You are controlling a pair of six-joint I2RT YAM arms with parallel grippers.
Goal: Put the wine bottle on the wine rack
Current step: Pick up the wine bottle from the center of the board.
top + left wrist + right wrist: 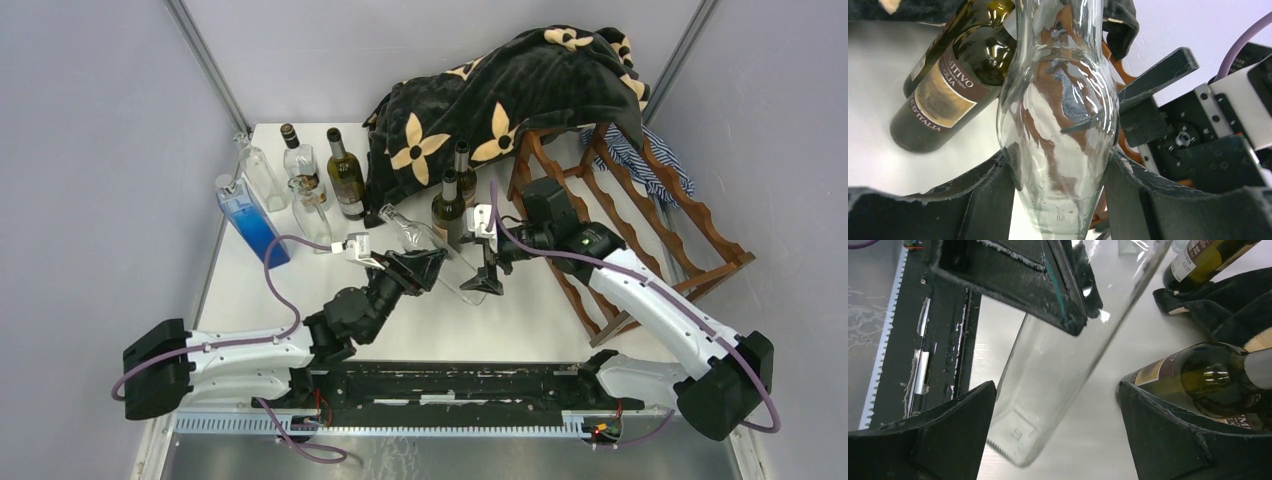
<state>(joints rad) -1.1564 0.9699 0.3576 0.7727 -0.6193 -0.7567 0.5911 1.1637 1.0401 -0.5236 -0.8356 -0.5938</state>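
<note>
Your left gripper [1060,195] is clenched on the clear wine bottle [470,288], which tilts at mid-table, neck toward 10 o'clock, base toward 4 o'clock. Your right gripper [1058,432] is spread around that base without touching it. The wine rack [690,208] sits at 2 o'clock from the bottle.

A flowered blanket [500,90] lies against the far end of the wine rack [712,228]; the neck of the clear bottle [1058,130] runs past your left-wrist view's top edge.
</note>
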